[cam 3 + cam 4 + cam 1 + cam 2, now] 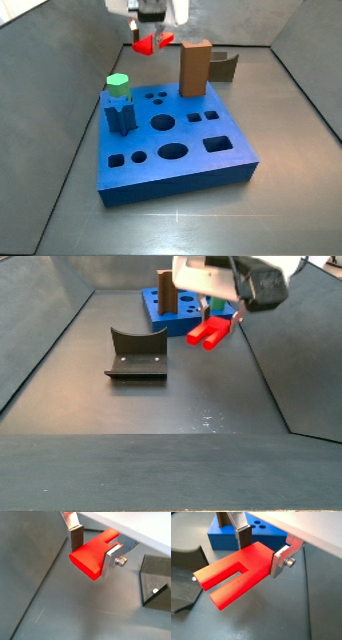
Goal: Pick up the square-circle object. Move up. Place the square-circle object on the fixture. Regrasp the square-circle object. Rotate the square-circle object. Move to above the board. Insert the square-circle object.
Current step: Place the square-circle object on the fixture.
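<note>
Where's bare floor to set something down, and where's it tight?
Bare floor: the wide patch in front of the fixture, and the strip right of the board. Tight: the board's back edge, where the gripper holds the red block in the air beside the brown block, with the green-topped peg to the left.

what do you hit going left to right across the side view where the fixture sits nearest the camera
fixture → blue board, further back → red square-circle object, held off the floor in the pincer. The brown block on the board is left out, though most of it shows.
</note>
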Available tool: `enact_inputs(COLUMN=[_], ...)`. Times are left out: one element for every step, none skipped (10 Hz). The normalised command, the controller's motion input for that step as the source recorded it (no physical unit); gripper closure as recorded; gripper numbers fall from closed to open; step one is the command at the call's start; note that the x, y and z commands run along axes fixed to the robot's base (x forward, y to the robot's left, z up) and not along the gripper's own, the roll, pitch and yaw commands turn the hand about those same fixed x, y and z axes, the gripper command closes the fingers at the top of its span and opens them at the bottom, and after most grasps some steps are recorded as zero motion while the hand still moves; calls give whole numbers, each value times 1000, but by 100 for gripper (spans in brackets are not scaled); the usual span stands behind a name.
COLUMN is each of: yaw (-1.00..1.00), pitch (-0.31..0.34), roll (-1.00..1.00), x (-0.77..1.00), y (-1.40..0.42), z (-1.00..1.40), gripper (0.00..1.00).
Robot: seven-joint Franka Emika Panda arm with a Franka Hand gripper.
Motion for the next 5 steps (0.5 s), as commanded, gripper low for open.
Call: enact_inputs(yaw=[17,16,7,1,-8], pitch=[15,14,14,16,18], roll=[-80,-92,-118,-126,-136], x=[-24,-27,-30,-32,-27], y=[-11,-9,-10,-8,-5], z=[1000,1000,1000,1000,872], gripper=[100,100,100,100,100])
